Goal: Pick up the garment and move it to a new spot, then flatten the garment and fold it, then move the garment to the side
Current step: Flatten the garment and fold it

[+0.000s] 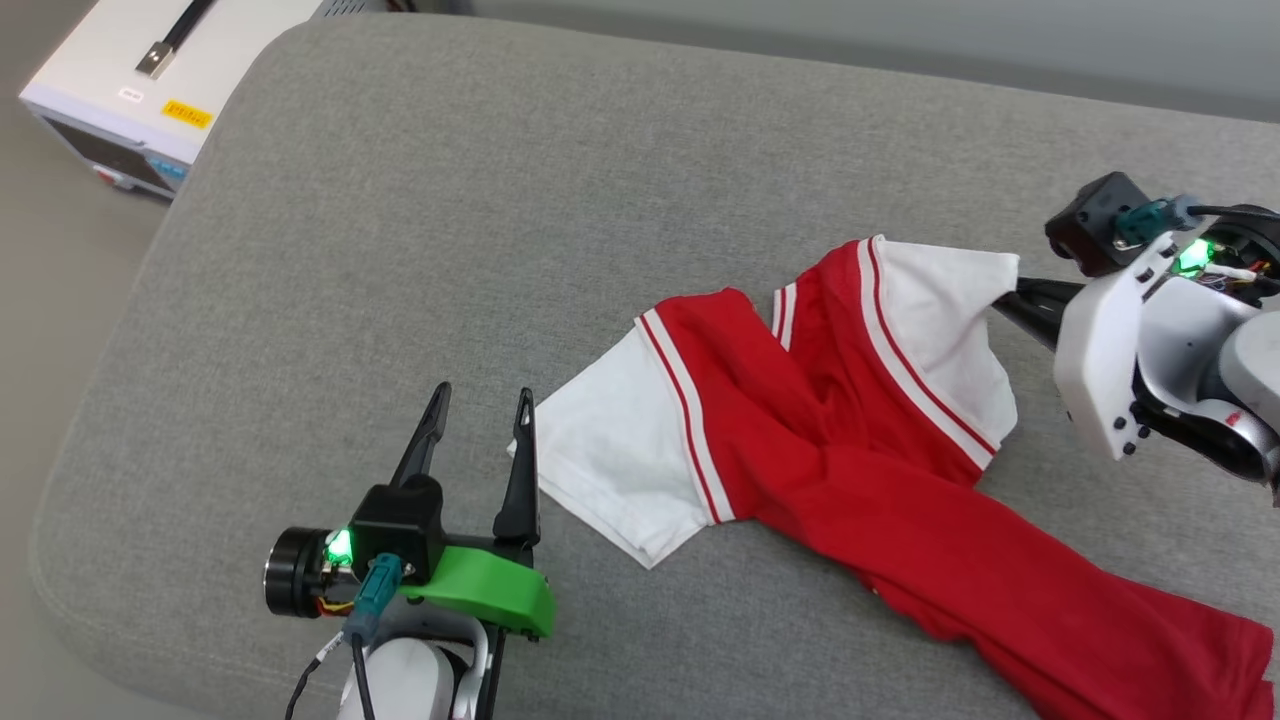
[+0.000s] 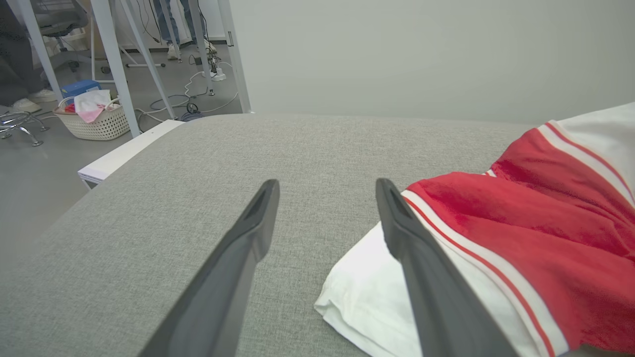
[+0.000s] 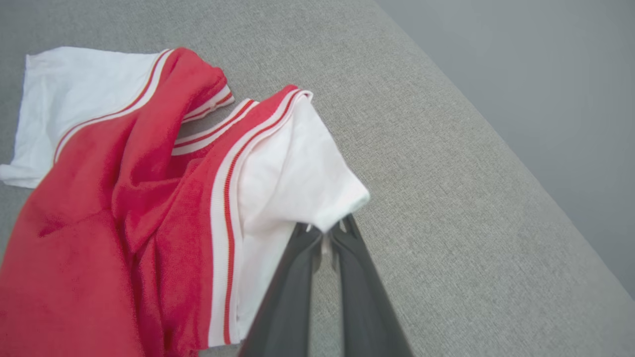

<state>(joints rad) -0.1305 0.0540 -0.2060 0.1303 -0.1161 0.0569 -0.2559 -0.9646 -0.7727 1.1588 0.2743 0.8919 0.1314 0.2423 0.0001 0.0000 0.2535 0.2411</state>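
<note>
Probably flattening: right claw (image 3: 327, 232) pinches the shirt (image 1: 850, 470) at three o'clock; left claw (image 1: 482, 400), wide open, empty, must grip the nine o'clock sleeve (image 1: 610, 460).

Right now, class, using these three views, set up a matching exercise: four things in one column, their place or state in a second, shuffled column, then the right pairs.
Column one
1. left gripper
2. right gripper
3. garment
4. white box

Column two
A. beyond the cushion's corner, top left of the head view
B. shut on the garment
C. rumpled on the grey cushion
D. open, beside the garment

Pairs: 1-D, 2-B, 3-C, 4-A
</note>
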